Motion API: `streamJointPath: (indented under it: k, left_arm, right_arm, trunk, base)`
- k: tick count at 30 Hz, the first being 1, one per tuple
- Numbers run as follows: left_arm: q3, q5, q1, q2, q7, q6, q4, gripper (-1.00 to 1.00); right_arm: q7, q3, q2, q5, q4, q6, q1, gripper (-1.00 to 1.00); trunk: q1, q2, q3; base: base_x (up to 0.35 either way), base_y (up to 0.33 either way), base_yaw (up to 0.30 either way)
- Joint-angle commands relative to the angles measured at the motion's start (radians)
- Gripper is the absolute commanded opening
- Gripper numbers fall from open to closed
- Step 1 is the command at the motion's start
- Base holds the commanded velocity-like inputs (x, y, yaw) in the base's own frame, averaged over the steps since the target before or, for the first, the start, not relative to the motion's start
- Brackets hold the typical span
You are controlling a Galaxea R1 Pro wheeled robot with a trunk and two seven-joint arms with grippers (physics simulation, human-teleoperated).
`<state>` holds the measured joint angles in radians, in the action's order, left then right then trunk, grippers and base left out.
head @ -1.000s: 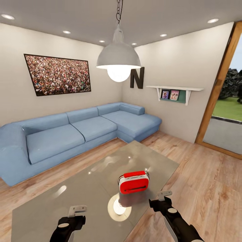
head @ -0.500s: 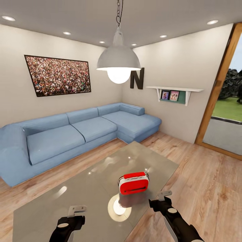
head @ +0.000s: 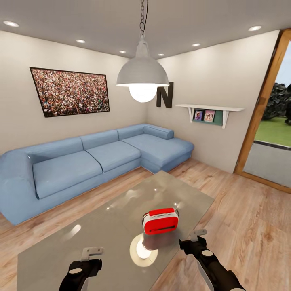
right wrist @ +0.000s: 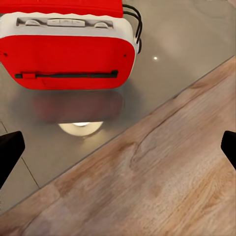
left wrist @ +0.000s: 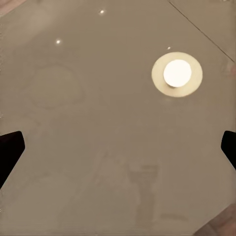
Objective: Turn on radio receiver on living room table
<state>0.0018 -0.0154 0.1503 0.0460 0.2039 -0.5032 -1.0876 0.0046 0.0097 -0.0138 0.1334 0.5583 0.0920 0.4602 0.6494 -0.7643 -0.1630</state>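
The red radio receiver (head: 160, 221) stands upright on the glossy grey table (head: 117, 210), near its right edge, its dark slot facing me. My right gripper (head: 197, 234) hovers open just right of and in front of it, off the table's edge over the floor. The right wrist view shows the radio (right wrist: 69, 59) close ahead, with both dark fingertips (right wrist: 10, 150) wide apart and nothing between them. My left gripper (head: 92, 253) is open over the table's near part; below it is bare tabletop (left wrist: 98, 123).
A blue L-shaped sofa (head: 81, 161) runs behind the table. A white pendant lamp (head: 142, 74) hangs above it and is mirrored in the tabletop (left wrist: 176, 73). Wood floor (head: 250, 218) lies to the right, toward an open doorway (head: 270, 129). A shelf (head: 210, 108) hangs on the right wall.
The whole picture has shifted very slightly, so the camera has moved a little. Both arms and the radio keep their places.
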Motion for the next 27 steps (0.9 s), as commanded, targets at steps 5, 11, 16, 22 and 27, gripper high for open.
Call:
streamJointPath:
  k: [5, 11, 16, 22, 27]
  left_arm:
    - [0.001, -0.001, 0.0, 0.0, 0.0, 0.0, 0.0, 1.0]
    - [0.001, 0.0, 0.0, 0.0, 0.0, -0.001, 0.0, 1.0]
    - [0.001, 0.0, 0.0, 0.0, 0.0, 0.0, 0.0, 1.0]
    - [0.001, 0.0, 0.0, 0.0, 0.0, -0.001, 0.0, 1.0]
    - [0.0, 0.0, 0.0, 0.0, 0.0, 0.0, 0.0, 1.0]
  right_arm:
    - [0.0, 0.0, 0.0, 0.0, 0.0, 0.0, 0.0, 1.0]
    - [0.0, 0.0, 0.0, 0.0, 0.0, 0.0, 0.0, 1.0]
    - [0.0, 0.0, 0.0, 0.0, 0.0, 0.0, 0.0, 1.0]
    - [0.0, -0.001, 0.0, 0.0, 0.0, 0.0, 0.0, 1.0]
    - [0.0, 0.0, 0.0, 0.0, 0.0, 0.0, 0.0, 1.0]
  trunk:
    - [-0.019, 0.035, 0.016]
    - [-0.042, 0.077, 0.035]
    - [-0.061, 0.112, 0.05]
    - [-0.084, 0.154, 0.069]
    - [-0.104, 0.189, 0.085]
  base:
    - [0.0, 0.0, 0.0]
    - [0.0, 0.0, 0.0]
    - [0.0, 0.0, 0.0]
    - [0.0, 0.0, 0.0]
    - [0.0, 0.0, 0.0]
